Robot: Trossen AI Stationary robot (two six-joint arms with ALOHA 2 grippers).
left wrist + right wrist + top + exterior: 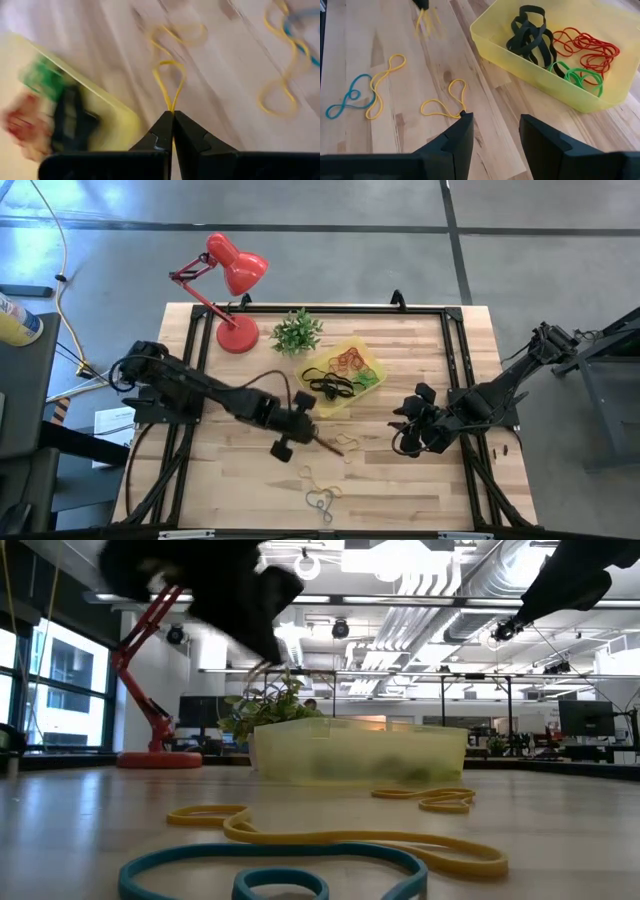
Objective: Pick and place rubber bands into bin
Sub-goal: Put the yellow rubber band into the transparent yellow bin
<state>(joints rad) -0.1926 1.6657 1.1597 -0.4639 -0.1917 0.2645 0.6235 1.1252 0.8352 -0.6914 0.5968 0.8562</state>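
Note:
The yellow translucent bin point(372, 363) point(490, 44) point(300, 755) sits on the table and holds black point(529, 35), red point(585, 45) and green point(575, 75) rubber bands. My left gripper point(316, 437) point(173, 116) is just near of the bin, raised above the table and shut on a yellow rubber band point(169, 80) point(425, 22). My right gripper point(405, 432) point(495, 125) is open, to the right of the bin, touching nothing. More bands lie flat on the wood: two yellow point(445, 102) point(385, 85) and one blue point(347, 97) point(270, 870). My left gripper pinches the yellow rubber band at one end of its loop point(172, 106), between the tips of the two shut fingers point(162, 130). The fingers point down from above. The band hangs slack below them as a narrow loop and looks lifted clear of the table.
A red desk lamp point(232, 280) and a small green plant point(296, 330) stand at the far side, left of the bin. A black frame point(455, 380) runs along the table's sides. Bare wood lies between the two grippers and toward the near edge.

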